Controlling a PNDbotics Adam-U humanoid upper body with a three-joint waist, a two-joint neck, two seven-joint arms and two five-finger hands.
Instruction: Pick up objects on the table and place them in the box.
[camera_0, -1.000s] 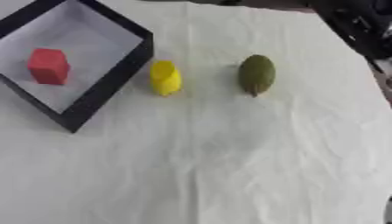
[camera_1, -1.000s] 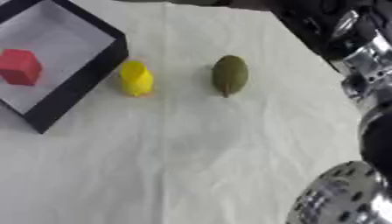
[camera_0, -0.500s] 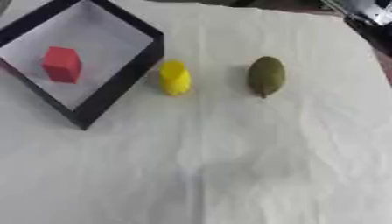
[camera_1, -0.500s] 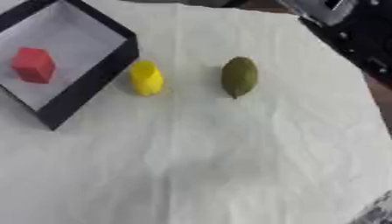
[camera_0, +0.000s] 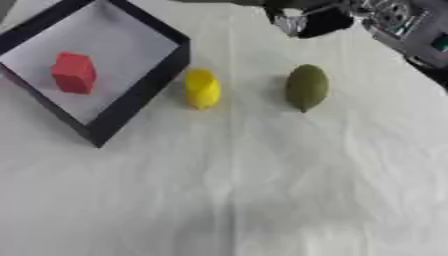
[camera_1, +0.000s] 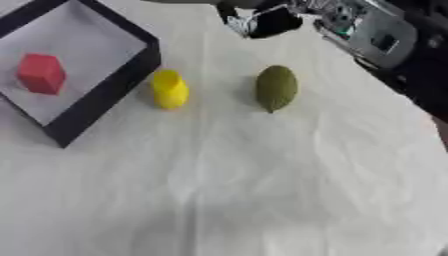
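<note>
showing more right arm (camera_1: 376, 35), right eye view crops box (camera_0: 131, 95).

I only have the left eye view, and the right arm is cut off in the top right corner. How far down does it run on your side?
Observer: In the right eye view the right arm runs from the robot hand at the top down the right side, to about level with the green object and apart from it.
Operator: Any sign of the left hand there?
Observer: No, the right eye view does not show it either.
Operator: Where does the cloth end on the right?
Observer: The cloth ends just below the arm, right at the picture's right border.
</note>
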